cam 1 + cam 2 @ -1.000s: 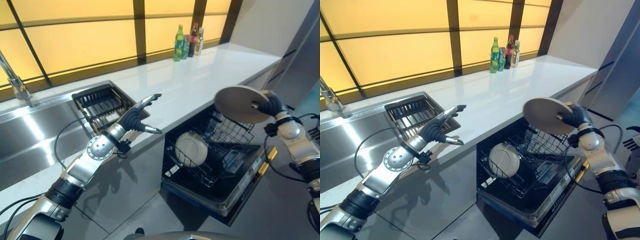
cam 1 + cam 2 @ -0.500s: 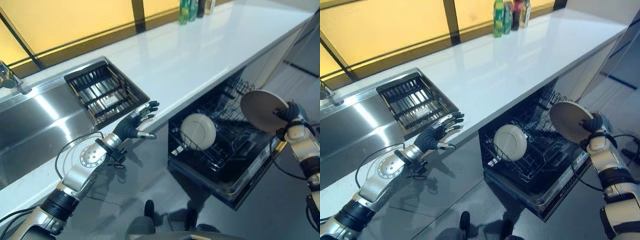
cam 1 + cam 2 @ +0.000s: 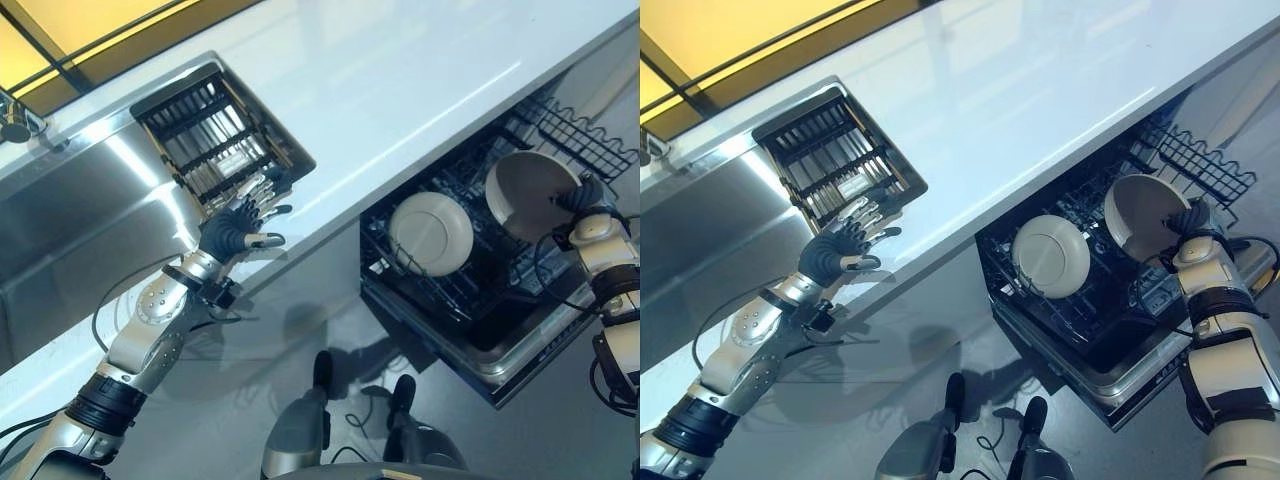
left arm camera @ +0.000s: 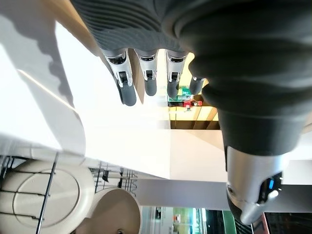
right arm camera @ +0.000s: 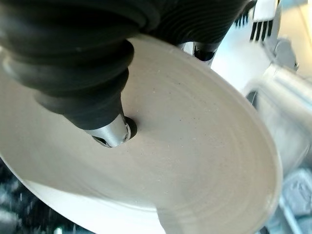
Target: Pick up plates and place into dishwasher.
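Right wrist view: right hand (image 3: 578, 195) gripping beige plate (image 3: 530, 195), thumb pressed on its face, fingers behind the rim. Plate held tilted over the open dishwasher (image 3: 520, 345) rack, just beside a second plate (image 3: 432, 233) already standing upright there. Left hand (image 3: 238, 228) slack, fingers spread, hovering at the countertop (image 3: 400, 80) edge near the sink rack (image 3: 215, 140).

Left hand (image 3: 232, 233) hovers with fingers spread; right hand (image 3: 580, 197) is clamped, arm bent
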